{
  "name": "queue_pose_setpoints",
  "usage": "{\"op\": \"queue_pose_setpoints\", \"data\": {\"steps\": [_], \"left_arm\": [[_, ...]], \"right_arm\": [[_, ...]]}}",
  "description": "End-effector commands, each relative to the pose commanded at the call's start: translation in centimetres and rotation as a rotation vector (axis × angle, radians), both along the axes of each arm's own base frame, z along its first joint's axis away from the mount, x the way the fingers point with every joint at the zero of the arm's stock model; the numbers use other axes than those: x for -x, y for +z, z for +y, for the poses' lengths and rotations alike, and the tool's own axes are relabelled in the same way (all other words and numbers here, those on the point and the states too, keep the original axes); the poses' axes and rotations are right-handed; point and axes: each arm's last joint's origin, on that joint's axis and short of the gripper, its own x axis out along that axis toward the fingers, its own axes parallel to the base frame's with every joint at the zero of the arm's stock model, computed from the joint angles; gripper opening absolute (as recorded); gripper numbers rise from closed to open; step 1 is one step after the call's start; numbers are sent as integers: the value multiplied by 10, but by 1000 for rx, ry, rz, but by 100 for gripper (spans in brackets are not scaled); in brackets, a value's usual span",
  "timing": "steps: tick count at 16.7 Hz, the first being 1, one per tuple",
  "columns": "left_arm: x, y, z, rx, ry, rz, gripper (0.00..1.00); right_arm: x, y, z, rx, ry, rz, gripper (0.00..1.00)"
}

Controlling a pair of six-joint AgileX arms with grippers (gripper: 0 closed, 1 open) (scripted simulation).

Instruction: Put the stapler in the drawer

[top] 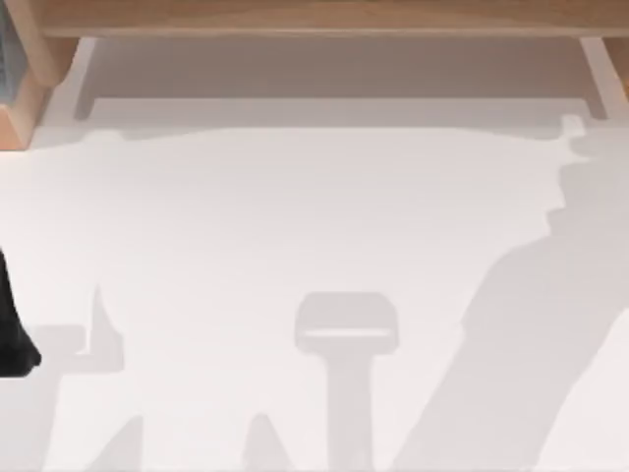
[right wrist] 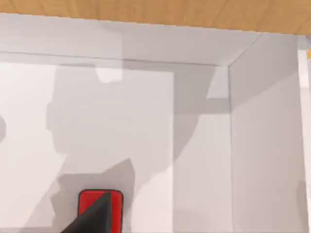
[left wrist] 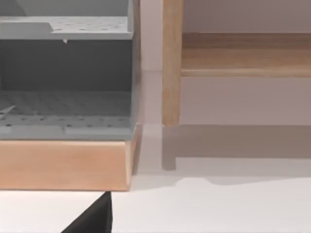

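The stapler [right wrist: 100, 204] is a small glossy red block in the right wrist view, low over the white floor of the drawer [right wrist: 262, 126]. A black part of my right gripper [right wrist: 95, 221] overlaps its near end, and whether it is gripped is not visible. Grey shadows of the arm fall across the drawer floor around it. In the right wrist view the drawer's white inner wall [top: 334, 74] runs under a wooden edge [top: 314, 15]. My left arm [top: 15, 339] is parked at the left edge of the table; a black tip of the left gripper [left wrist: 95, 218] shows in the left wrist view.
A grey perforated shelf unit [left wrist: 68, 107] stands on a wooden base [left wrist: 63, 165] at the far left. Beside it stands a wooden post [left wrist: 171, 63] with a wooden rail [left wrist: 243, 58] behind it. White drawer walls meet in a corner [right wrist: 228, 65].
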Motion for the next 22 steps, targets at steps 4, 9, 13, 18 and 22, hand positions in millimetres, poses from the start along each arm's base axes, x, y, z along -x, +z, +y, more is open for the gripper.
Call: {"op": "queue_pose_setpoints", "data": {"steps": [4, 9, 13, 18, 22], "left_arm": [[0, 0, 0, 0, 0, 0, 100], [0, 0, 0, 0, 0, 0, 100], [0, 0, 0, 0, 0, 0, 100], [0, 0, 0, 0, 0, 0, 100], [0, 0, 0, 0, 0, 0, 100]], "right_arm": [[45, 10, -56, 247, 58, -277, 100], [115, -25, -103, 738, 190, -452, 100], [162, -75, -93, 1107, 340, -475, 100], [194, -134, -36, 1342, 556, -519, 100], [202, -162, 17, 1352, 716, -626, 100]]}}
